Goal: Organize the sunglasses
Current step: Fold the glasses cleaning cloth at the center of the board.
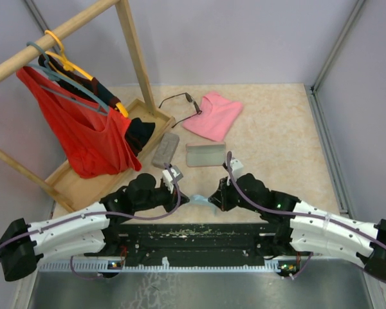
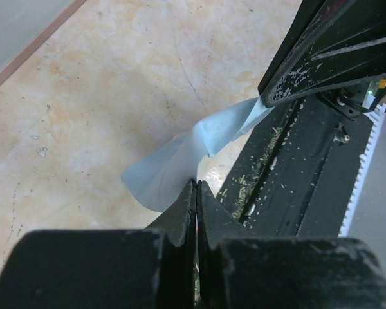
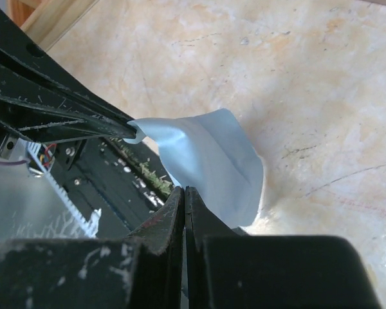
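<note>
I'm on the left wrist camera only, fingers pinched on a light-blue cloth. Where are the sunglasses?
Observer: One pair of sunglasses lies at the far side of the table, beside a pink item.
Operator: Any cases?
Observer: A grey case and a flatter case lie side by side, between the sunglasses and the arms.
Operator: Is the right gripper closed on my cloth?
Observer: Yes, the right gripper is shut on the light-blue cloth.

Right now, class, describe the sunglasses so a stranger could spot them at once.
Find the wooden clothes rack at the table's far left. Just right of its post's foot, beside the pink fabric's left edge, lie the sunglasses: the only thin dark wire outline, while the nearby cases are solid blocks.
</note>
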